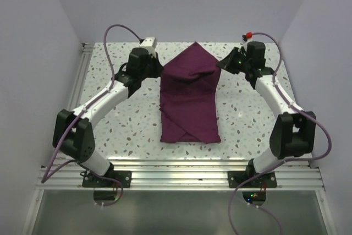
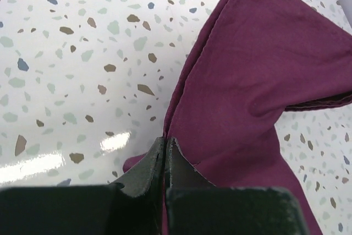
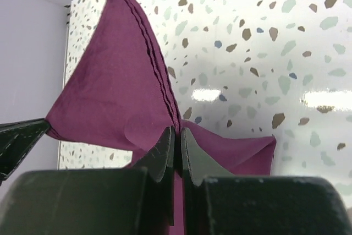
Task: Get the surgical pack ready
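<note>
Surgical pack: plum-maroon fabric, folded into a long bundle, lying in the middle of the table – the biggest thing in the top view.
Pack shape: the end toward 6 o'clock is squared off and flat. The end toward 12 o'clock tapers to a point, and there the cloth is lifted and creased.
Pack layers: the right wrist view shows several stacked hems running up one slanted edge to the tip at 12 o'clock.
Left gripper: at the pack's 10 o'clock edge. In the left wrist view its fingers are pressed together with almost no gap, and the maroon hem runs straight into the seam between them – a pinch on the cloth.
Right gripper: at the pack's 2 o'clock edge, opposite the left one. In its own view the fingers are closed on a fold of the fabric, which fans out above and to either side of them.
Arms: both reach from their bases at 6 o'clock, elbows bowed outward toward 9 and 3 o'clock.
Table surface: glossy white terrazzo with grey, brown and blue flecks, showing bright reflections of the lights.
Rails: ribbed aluminium along the 6 o'clock edge, carrying the two bases.
Cables: purple, looping above each wrist.
</note>
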You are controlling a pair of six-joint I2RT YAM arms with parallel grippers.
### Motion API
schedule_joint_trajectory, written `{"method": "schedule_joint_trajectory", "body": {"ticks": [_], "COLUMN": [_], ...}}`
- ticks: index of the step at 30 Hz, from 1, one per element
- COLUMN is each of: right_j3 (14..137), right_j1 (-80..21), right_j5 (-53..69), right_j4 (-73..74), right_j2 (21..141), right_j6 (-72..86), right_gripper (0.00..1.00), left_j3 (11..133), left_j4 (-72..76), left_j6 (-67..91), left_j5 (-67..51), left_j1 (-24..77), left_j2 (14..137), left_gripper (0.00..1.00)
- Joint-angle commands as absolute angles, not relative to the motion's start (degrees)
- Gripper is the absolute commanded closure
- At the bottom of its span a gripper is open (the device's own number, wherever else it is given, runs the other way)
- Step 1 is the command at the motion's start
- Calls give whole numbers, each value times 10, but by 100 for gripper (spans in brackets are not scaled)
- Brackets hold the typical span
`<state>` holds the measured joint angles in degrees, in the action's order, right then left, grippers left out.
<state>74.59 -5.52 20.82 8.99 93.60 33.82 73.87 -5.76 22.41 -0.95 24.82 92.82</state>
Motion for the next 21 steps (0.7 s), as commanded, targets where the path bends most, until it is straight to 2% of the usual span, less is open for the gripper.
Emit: {"method": "schedule_joint_trajectory", "body": {"ticks": [1, 8, 12, 21], "right_j3": [701, 632, 625, 552], "right_j1": [-57, -73, -104, -121], "right_j5": [204, 195, 145, 160], "right_j4": [113, 197, 277, 340], "right_j2": [847, 750, 705, 657], "right_j6": [312, 292, 269, 268], "right_gripper": [100, 100, 100, 100], "left_j3": [698, 629, 598, 522], "left_j4": [-86, -133, -163, -223], "left_j6": [242, 269, 284, 343], "left_j5": [26, 23, 31, 23], "left_j1": [271, 296, 314, 364], "left_j2": [861, 780, 735, 660], "left_gripper": [100, 100, 100, 100]}}
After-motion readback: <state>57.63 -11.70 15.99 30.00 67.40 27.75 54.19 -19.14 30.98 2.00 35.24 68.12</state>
